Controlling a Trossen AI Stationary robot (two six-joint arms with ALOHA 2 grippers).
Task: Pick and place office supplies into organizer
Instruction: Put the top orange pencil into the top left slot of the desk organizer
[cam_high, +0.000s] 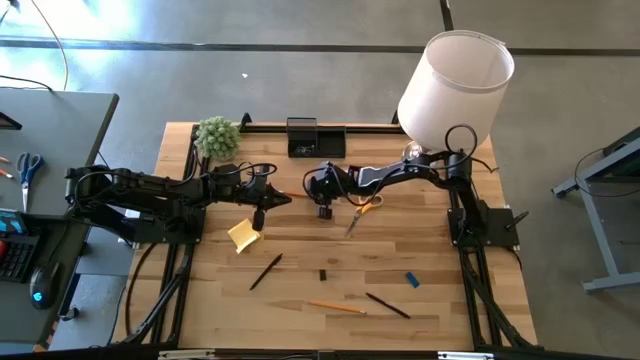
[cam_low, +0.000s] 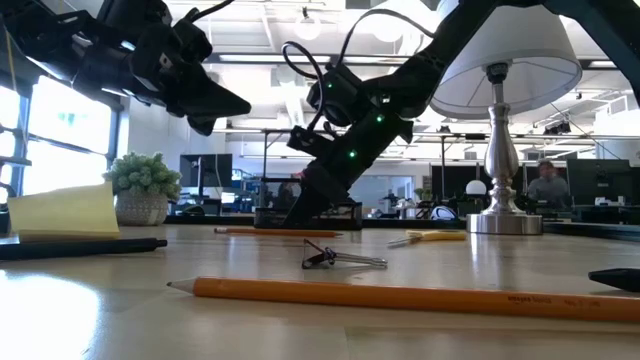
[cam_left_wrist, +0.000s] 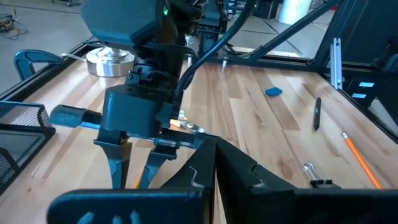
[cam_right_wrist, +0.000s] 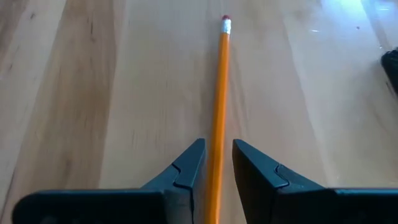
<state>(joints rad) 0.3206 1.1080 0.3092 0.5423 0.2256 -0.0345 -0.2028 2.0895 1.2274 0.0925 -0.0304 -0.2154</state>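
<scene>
We see the right pincer (cam_right_wrist: 216, 167) narrowly open over an orange pencil (cam_right_wrist: 221, 93), its length running straight ahead; the organizer (cam_high: 315, 137) waits toward twelve o'clock.

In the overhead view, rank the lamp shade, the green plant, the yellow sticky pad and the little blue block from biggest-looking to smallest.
1. lamp shade, though it stands nearer the camera
2. green plant
3. yellow sticky pad
4. blue block
</scene>
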